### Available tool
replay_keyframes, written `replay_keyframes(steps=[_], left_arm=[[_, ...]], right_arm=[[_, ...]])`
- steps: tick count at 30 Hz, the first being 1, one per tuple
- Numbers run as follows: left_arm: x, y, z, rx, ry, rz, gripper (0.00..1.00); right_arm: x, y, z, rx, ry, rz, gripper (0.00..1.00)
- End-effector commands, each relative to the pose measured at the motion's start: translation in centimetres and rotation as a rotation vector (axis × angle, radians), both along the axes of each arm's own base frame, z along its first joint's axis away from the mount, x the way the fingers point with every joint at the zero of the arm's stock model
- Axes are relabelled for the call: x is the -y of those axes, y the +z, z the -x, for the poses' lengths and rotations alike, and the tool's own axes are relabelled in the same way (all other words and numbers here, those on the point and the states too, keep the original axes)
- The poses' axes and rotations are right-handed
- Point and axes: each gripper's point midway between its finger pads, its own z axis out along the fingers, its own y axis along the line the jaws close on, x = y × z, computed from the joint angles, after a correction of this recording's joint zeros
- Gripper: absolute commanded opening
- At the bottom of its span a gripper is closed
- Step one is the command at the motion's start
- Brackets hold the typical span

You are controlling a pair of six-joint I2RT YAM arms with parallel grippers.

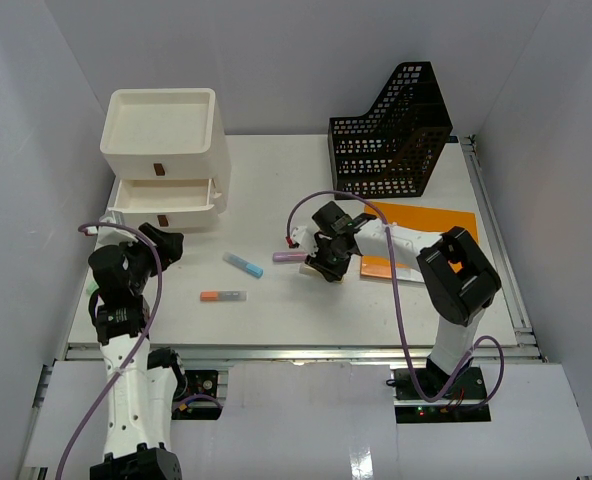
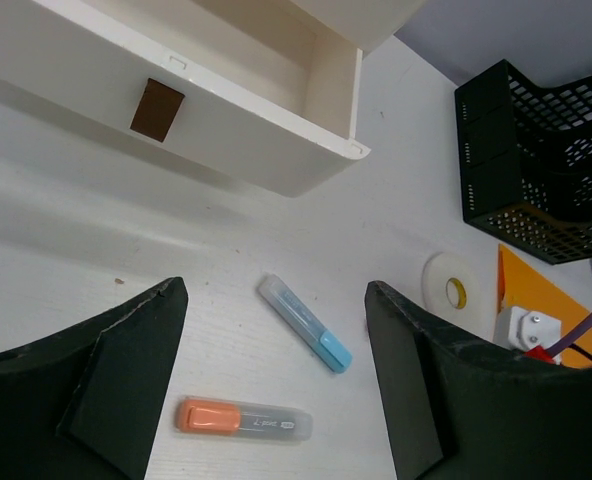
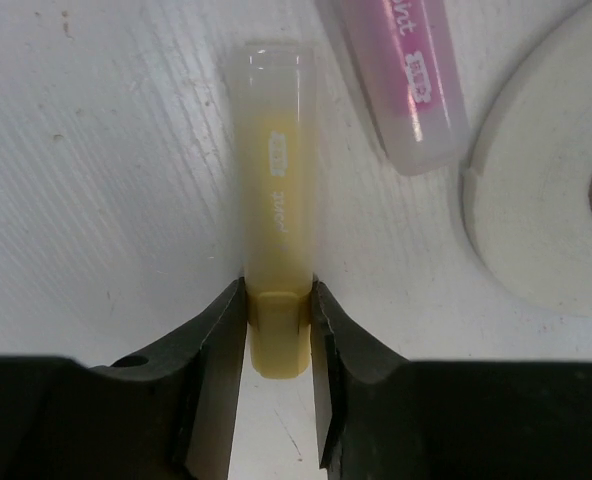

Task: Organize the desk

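The white bench [image 1: 276, 190] lies under both arms, and it looks messy. The right pincer [image 3: 278, 330] pinches a yellow pen [image 3: 273, 200] near one end. The left pincer [image 2: 274, 320] is spread wide over a blue pen [image 2: 304, 322] and an orange pen [image 2: 241, 418] (nothing looks put away yet).

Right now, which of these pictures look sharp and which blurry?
Top view: even light, faint shadows beneath the white two-drawer plastic box. Left wrist view: crisp, the blue-capped clear marker sharp. Right wrist view: very close, the pale yellow marker slightly soft.
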Motion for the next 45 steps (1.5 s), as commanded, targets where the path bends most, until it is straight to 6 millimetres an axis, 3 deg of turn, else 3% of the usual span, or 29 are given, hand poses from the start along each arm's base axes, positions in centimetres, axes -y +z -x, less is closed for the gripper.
replay_keyframes(steps=[1,3,6,9,14,17,19,22,28,31,38,39,42,45], left_arm=[[0.7,0.7,0.4,0.023,-0.033,-0.002,0.79],[1.2,0.8,0.4,0.032,-0.063,0.003,0.8],[1.7,1.0,0.4,0.044,-0.093,0.006,0.84],[1.8,0.9,0.4,0.042,-0.094,0.007,0.87],[1.4,0.8,0.4,0.034,-0.068,0.014,0.87],[1.2,0.7,0.7,0.02,-0.035,0.043,0.86],[1.2,0.2,1.1,-0.01,0.004,0.103,0.86],[1.5,-2.5,2.0,-0.122,0.063,0.236,0.86],[3.4,-7.0,4.1,-0.314,0.129,0.496,0.87],[3.9,-7.9,4.8,-0.384,0.144,0.543,0.88],[4.6,-9.3,6.3,-0.495,0.162,0.585,0.9],[4.7,-9.4,6.4,-0.507,0.161,0.591,0.9],[4.9,-9.8,6.8,-0.542,0.164,0.601,0.9],[5.2,-9.9,7.1,-0.568,0.155,0.611,0.91]], right_arm=[[-1.7,2.1,2.8,-0.058,0.165,-0.097,0.15],[-2.3,3.9,4.7,-0.082,0.302,-0.137,0.13],[-4.2,7.4,5.6,-0.028,0.49,-0.185,0.1],[-7.1,10.9,3.5,0.079,0.56,-0.221,0.09],[-15.4,20.7,-3.9,0.378,0.534,-0.344,0.08],[-21.3,22.5,-7.4,0.497,0.492,-0.39,0.08],[-24.3,24.4,-8.6,0.615,0.458,-0.433,0.08],[-28.2,27.2,-9.6,0.804,0.377,-0.566,0.08],[-33.3,30.7,-9.8,0.923,0.208,-0.817,0.08],[-34.4,31.6,-10.4,0.969,0.149,-0.898,0.08],[-35.8,29.7,-11.9,1.015,0.064,-0.97,0.08],[-35.9,28.9,-12.1,1.016,0.058,-0.966,0.12],[-36.1,27.1,-12.6,1.001,0.042,-0.95,0.4],[-36.1,26.3,-12.4,0.982,0.056,-0.933,0.55]])
